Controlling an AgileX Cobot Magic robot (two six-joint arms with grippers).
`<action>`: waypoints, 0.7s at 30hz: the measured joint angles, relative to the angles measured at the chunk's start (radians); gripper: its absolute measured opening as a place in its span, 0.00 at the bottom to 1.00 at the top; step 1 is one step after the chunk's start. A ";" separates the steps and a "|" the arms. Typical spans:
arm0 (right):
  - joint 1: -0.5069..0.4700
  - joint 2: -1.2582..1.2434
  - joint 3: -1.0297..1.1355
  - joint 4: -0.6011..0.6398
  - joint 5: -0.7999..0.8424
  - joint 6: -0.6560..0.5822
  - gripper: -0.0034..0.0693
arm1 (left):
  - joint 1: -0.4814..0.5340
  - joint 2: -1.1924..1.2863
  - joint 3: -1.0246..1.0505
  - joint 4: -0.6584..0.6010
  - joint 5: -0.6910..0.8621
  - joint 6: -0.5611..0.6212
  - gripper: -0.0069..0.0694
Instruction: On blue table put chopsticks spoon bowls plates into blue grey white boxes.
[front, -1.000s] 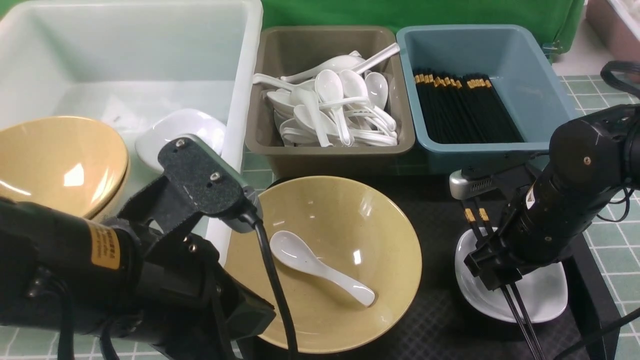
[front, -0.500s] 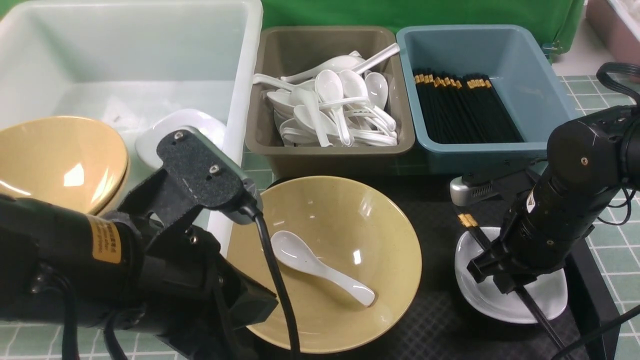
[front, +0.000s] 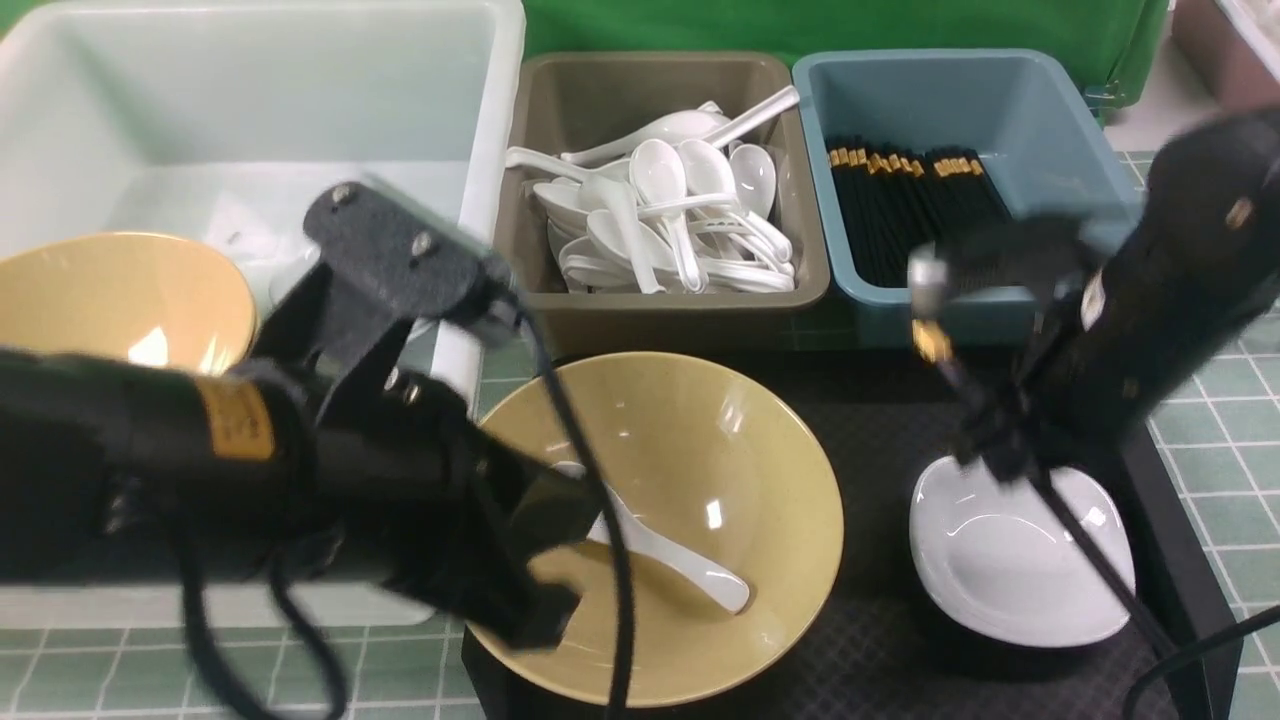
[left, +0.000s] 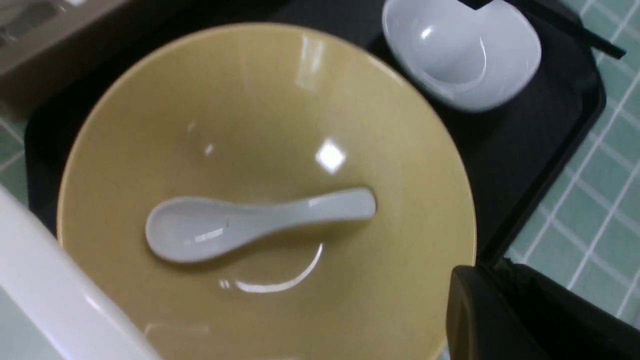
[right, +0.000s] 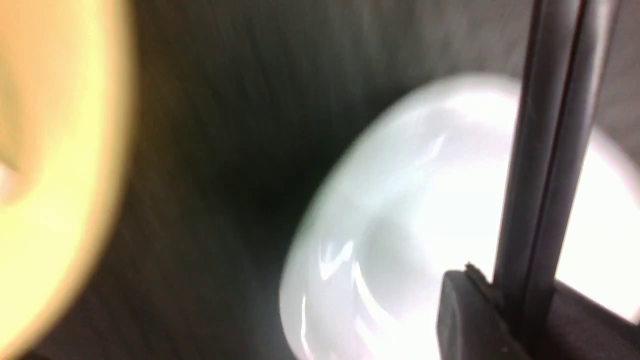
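A large yellow bowl (front: 720, 450) sits on the black tray (front: 880, 640) with a white spoon (front: 690, 575) lying in it. The spoon also shows in the left wrist view (left: 250, 222). My left gripper (front: 545, 600) hangs over the bowl's near-left rim, shut and empty (left: 482, 272). My right gripper (front: 1000, 455) is shut on a pair of black chopsticks (front: 1090, 560) and holds them slanted above the white plate (front: 1000, 580). The right wrist view shows the chopsticks (right: 550, 150) clamped in the gripper (right: 520, 295) over the plate (right: 410, 225).
At the back stand the white box (front: 250, 100) holding another yellow bowl (front: 110, 300), the grey box (front: 560, 300) full of white spoons (front: 660, 210), and the blue box (front: 1060, 170) with black chopsticks (front: 920, 220). Green tiled tabletop (front: 1230, 520) lies around.
My right gripper has risen with the chopsticks, still over the plate. My left arm has swung right, over the yellow bowl's near-left rim.
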 joint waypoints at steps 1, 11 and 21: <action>0.000 -0.008 -0.038 0.000 0.002 -0.006 0.27 | 0.000 0.019 -0.022 0.003 -0.007 -0.009 0.09; -0.040 0.038 -0.360 -0.022 -0.129 0.005 0.27 | 0.000 0.240 -0.331 0.127 -0.019 -0.014 0.09; -0.137 0.281 -0.523 -0.025 -0.344 0.118 0.27 | 0.000 0.279 -0.398 0.303 -0.291 -0.014 0.09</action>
